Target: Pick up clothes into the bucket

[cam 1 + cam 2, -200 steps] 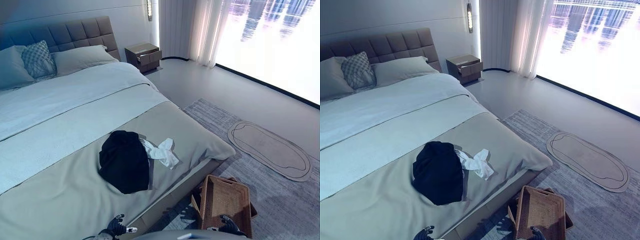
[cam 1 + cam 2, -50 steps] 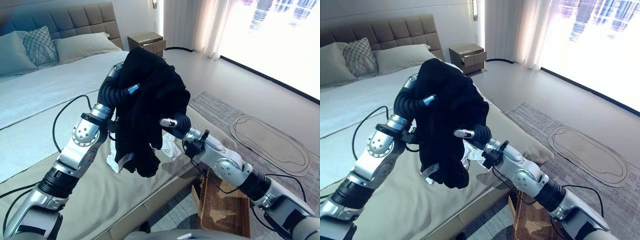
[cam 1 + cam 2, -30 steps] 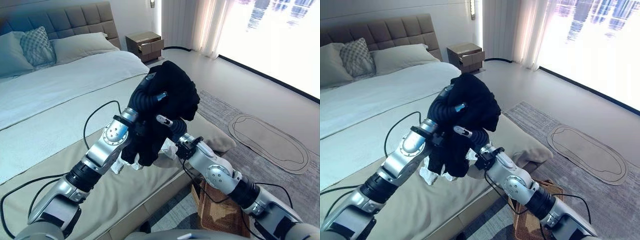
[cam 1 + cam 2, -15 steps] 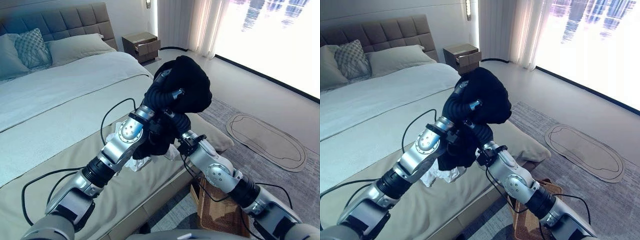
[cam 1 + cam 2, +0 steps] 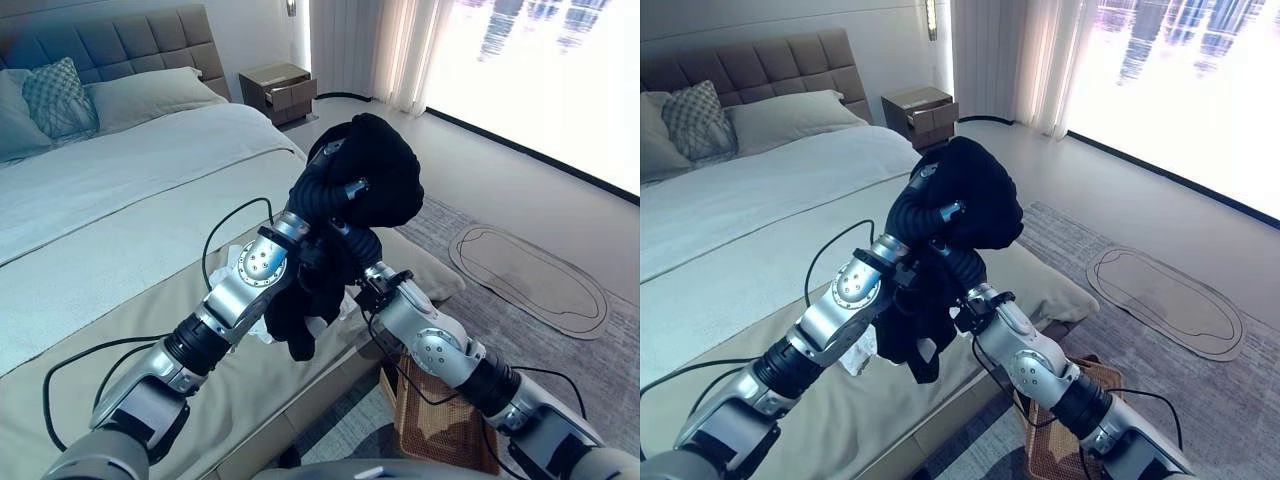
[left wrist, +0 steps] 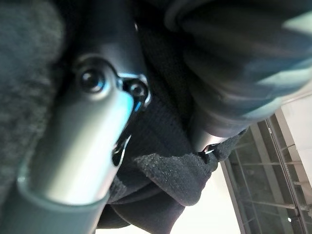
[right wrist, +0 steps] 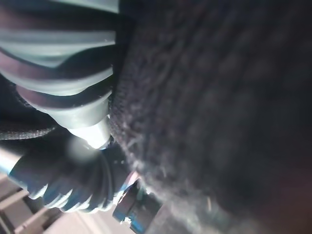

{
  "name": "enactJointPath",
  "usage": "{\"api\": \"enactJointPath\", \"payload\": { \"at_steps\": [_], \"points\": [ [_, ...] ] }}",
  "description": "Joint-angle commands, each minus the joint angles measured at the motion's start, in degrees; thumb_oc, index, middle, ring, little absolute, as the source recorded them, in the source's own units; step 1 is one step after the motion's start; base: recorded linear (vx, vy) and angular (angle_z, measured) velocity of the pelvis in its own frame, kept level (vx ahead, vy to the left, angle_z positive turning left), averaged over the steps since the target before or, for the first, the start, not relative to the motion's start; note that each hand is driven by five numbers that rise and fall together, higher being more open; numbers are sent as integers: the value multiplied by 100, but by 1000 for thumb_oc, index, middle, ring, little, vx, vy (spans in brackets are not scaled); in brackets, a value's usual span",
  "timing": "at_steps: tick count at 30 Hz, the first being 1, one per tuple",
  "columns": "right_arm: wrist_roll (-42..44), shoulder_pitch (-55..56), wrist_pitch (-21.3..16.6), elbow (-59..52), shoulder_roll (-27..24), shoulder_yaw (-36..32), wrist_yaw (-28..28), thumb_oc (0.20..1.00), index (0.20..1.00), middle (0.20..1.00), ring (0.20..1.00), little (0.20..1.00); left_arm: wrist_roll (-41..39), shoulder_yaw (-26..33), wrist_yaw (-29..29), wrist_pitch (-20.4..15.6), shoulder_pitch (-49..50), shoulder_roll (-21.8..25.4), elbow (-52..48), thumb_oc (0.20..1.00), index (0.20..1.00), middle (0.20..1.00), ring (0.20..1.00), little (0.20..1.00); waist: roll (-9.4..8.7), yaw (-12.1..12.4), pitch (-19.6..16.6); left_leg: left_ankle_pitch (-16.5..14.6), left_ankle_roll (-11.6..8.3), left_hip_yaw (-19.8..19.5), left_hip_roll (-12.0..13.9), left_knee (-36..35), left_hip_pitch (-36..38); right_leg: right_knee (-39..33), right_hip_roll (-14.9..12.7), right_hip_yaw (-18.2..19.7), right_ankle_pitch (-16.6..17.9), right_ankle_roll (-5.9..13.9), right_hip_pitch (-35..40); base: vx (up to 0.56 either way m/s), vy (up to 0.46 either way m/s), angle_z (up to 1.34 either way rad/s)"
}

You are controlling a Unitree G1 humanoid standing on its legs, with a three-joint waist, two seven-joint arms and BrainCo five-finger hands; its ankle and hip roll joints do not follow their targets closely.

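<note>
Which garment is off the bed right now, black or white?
The black garment, bunched between the left hand and right hand. The white garment lies on the bed.

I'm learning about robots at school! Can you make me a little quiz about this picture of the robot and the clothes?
1. What colour is the garment that the left hand and right hand lift?
2. True or false: the white cloth lies on the bed.
3. The woven basket is: A) on the bed, B) on the floor beside the bed, C) on the nightstand.

Key: 1 black; 2 true; 3 B.
</note>
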Motion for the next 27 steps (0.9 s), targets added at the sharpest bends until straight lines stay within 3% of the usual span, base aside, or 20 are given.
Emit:
{"api": "enactJointPath", "payload": {
  "at_steps": [1, 13, 19, 27],
  "points": [
    [-541, -655, -443, -1460, 652, -214, 536, 200, 200, 200, 200, 200, 96, -35, -4, -93, -400, -100, 445, 1000, 1000, 1000, 1000, 1000, -310, -10, 164, -727, 128, 272, -139, 260, 498, 350, -150, 327, -170, 102, -225, 0, 0, 0],
    [-1899, -123, -981, -1567, -150, -2478, 60, 200, 200, 200, 200, 200, 630, 1612, -42, -315, 1200, 884, -121, 1000, 1000, 1000, 1000, 1000, -240, 62, 92, -781, 129, 276, -130, 217, 591, 287, -151, 271, -192, 132, -140, 2, 0, 0],
    [-2966, -338, -1172, -979, -549, -3498, -697, 200, 200, 200, 200, 200, 387, 2400, -215, -459, 1995, 946, -552, 1000, 1000, 1000, 1000, 1000, -230, 149, 40, -792, 131, 241, -121, 170, 620, 248, -141, 224, -206, 132, -96, 0, 0, 0],
    [-3410, -451, -1242, -72, -1011, -4224, -1327, 200, 200, 200, 200, 200, 35, 2765, -448, -471, 2542, 807, -638, 1000, 1000, 1000, 1000, 1000, -221, 218, 22, -802, 135, 183, -138, 146, 647, 212, -139, 180, -216, 120, -43, 0, 0, 0]
  ]
}}
